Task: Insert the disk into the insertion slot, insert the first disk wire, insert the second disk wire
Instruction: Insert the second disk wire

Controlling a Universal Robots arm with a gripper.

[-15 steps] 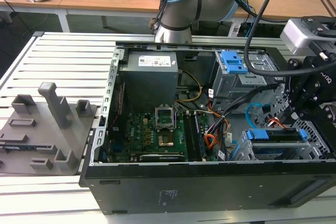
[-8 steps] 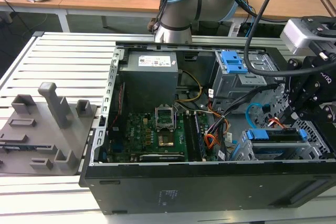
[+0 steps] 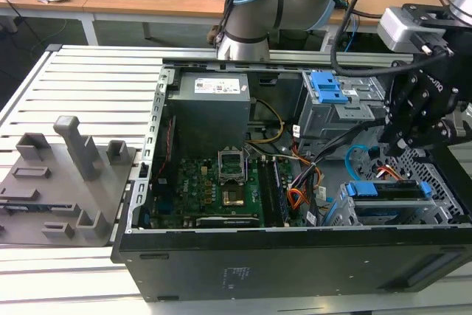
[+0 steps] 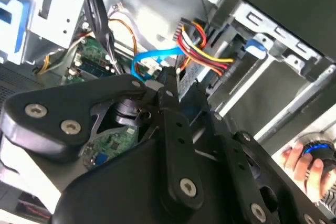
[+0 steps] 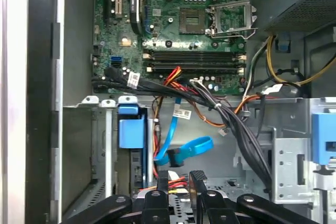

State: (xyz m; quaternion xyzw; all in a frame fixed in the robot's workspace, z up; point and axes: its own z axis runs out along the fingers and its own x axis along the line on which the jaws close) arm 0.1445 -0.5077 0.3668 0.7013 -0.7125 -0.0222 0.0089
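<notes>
The gripper (image 5: pixel 180 176) sits at the lower middle of the first wrist view. Its fingers are a narrow gap apart, just beside the looping light-blue cable (image 5: pixel 190 148). At the lower right of the exterior view, the disk (image 3: pixel 389 189) sits inside the perforated metal bay (image 3: pixel 441 178).

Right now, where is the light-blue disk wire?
Inside the case at the exterior view's right, the second disk wire loops between the blue-tabbed cage and the gripper.
</notes>
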